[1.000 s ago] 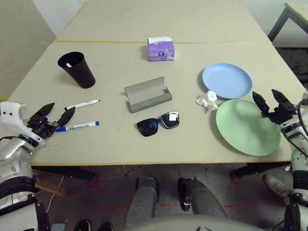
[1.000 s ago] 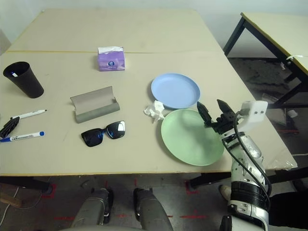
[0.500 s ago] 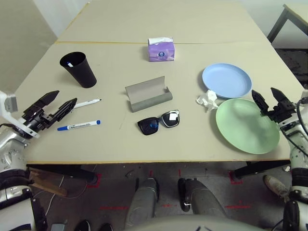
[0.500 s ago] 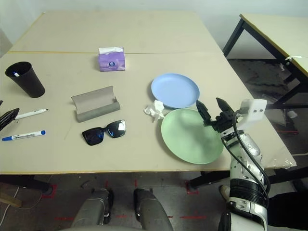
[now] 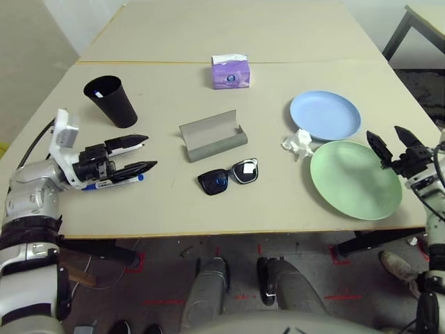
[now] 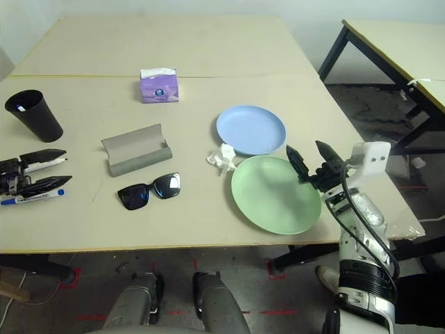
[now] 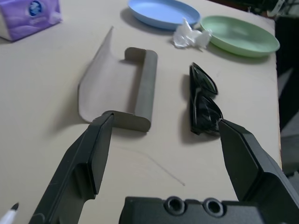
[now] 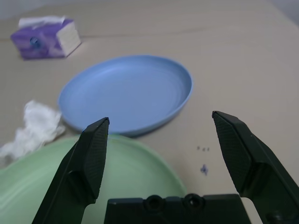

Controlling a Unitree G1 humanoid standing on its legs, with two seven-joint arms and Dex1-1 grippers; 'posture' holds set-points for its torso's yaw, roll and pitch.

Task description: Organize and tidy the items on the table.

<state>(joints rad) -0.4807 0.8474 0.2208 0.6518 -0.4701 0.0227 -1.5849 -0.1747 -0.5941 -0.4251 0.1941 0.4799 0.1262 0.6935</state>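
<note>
Hovering my left claw (image 5: 142,154) wide open and empty over the two markers (image 5: 111,184) at the left of the frame, I judge I should lower it squarely onto one marker before closing. My right claw (image 5: 393,141), also spread, waits beside the green plate (image 5: 354,179) on the bench (image 5: 278,209).

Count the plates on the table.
2. The round light-blue plate lies right of the crumpled tissue; the larger light-green plate lies just nearer, before the right hand. None look hidden.
</note>
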